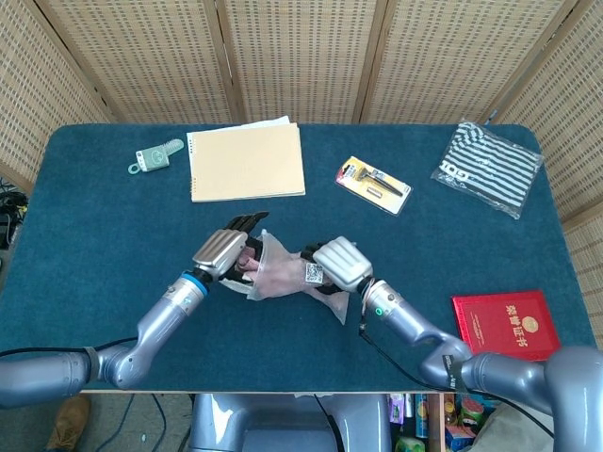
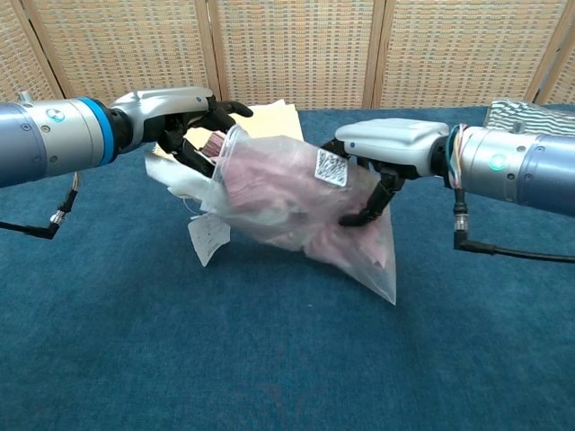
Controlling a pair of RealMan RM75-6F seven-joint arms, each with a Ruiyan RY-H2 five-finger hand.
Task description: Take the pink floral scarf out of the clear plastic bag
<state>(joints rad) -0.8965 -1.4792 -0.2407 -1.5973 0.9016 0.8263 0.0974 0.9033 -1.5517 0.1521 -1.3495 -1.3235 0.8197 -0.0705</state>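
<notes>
At the far left of the blue table (image 1: 85, 254) lies a small green comb (image 1: 155, 156), and just beside it toward the middle a tan notebook (image 1: 247, 162) with white paper showing under its top edge. In front of these, around the middle of the table, the left hand (image 1: 224, 252) has its dark fingers (image 2: 193, 153) curled in at the open mouth of the clear bag (image 2: 296, 202), gripping the loose plastic there; whether they also touch the scarf (image 2: 269, 184) I cannot tell. The bag hangs in the air between the two hands, clear of the tabletop in the chest view, its bottom corner drooping down toward the cloth. The pink scarf is inside the bag, bunched up and blurred behind the plastic. A white label dangles from the bag near the left hand, and a small square code sticker sits on the bag's upper side beside the right hand (image 2: 382, 157). That right hand clamps the bag's other end from above, palm shell on top and dark fingers hooked under the plastic. Farther back and to the right lies a yellow razor pack (image 1: 374, 185), then a striped garment in a plastic wrap (image 1: 487, 167) at the back right corner, and a red booklet (image 1: 505, 324) near the front right edge.
</notes>
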